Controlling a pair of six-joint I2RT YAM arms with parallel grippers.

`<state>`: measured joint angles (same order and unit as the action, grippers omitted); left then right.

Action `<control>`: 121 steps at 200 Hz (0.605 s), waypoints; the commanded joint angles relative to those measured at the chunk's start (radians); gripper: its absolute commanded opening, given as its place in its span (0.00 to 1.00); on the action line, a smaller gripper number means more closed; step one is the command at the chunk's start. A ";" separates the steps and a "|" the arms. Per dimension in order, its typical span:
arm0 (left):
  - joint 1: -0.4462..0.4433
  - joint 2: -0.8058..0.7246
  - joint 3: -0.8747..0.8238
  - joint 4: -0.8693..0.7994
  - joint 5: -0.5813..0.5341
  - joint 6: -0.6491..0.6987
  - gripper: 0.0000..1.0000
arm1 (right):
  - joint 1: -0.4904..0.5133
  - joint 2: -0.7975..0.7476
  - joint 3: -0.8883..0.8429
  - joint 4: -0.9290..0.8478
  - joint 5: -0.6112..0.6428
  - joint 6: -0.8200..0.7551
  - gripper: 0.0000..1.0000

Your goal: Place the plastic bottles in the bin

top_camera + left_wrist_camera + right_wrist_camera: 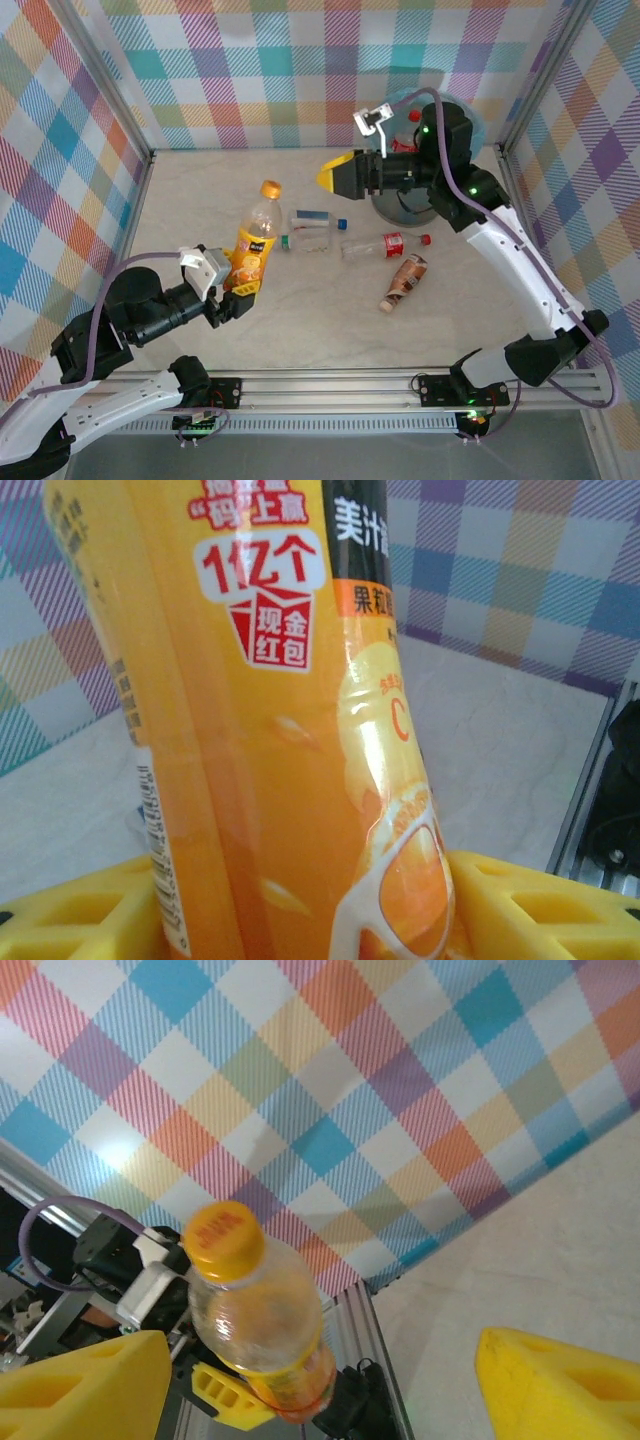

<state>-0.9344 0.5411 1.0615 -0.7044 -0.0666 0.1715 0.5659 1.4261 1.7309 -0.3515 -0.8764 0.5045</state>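
Where the top view shows the left gripper clamped low on the orange bottle, cap upward, the left wrist view adds its label between yellow fingers. The right wrist view shows the right gripper spread wide, holding nothing; it is beside the bin. Four more bottles lie on the table.

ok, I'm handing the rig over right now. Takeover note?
Left end effector: shut on the orange juice bottle, held off the table.
Right end effector: open, empty, left of the bin.
Lying mid-table: blue-capped clear bottle, green-capped clear bottle, red-labelled bottle, brown bottle.
Done: unclear, the bin's inside is mostly hidden.
Left: bin the orange one, then those four.
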 commanded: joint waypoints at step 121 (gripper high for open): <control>-0.007 0.114 0.027 0.053 0.040 0.000 0.62 | 0.141 0.146 0.145 -0.095 0.013 -0.163 0.59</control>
<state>-0.9344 0.6403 1.0637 -0.7273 -0.0532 0.1696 0.7010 1.5776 1.8481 -0.4091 -0.8494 0.4000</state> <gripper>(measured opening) 0.624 0.596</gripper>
